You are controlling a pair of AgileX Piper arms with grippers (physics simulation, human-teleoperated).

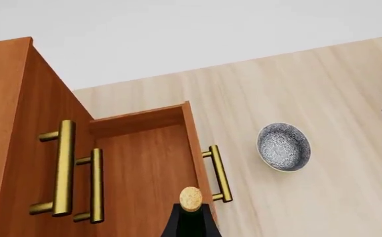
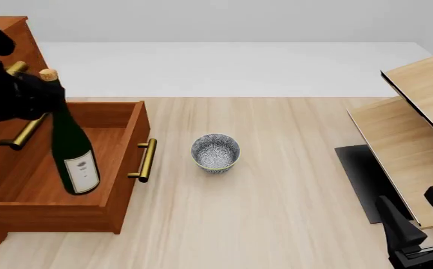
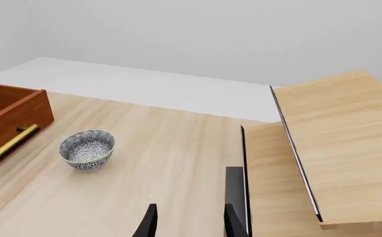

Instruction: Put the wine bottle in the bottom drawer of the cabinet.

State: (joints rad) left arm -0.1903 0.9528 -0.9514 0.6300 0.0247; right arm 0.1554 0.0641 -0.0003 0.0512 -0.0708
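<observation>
The wine bottle (image 2: 73,148) leans over the open bottom drawer (image 2: 129,147) of the cabinet (image 2: 10,25), its base low inside the drawer and its cork (image 2: 49,74) up. My left gripper (image 2: 35,94) is shut on the bottle's neck just below the cork. In the left wrist view the cork (image 1: 191,197) sits above the drawer's inside (image 1: 145,163). Far off at the table's near right, my right gripper (image 2: 414,221) is open and holds nothing; its fingertips (image 3: 149,223) point toward the table.
A small speckled grey bowl (image 2: 215,152) stands on the table just right of the drawer's brass handle (image 2: 147,159). A pale slanted wooden structure (image 2: 418,112) with a dark base fills the right side. Upper drawer handles (image 1: 63,168) jut out above the open drawer.
</observation>
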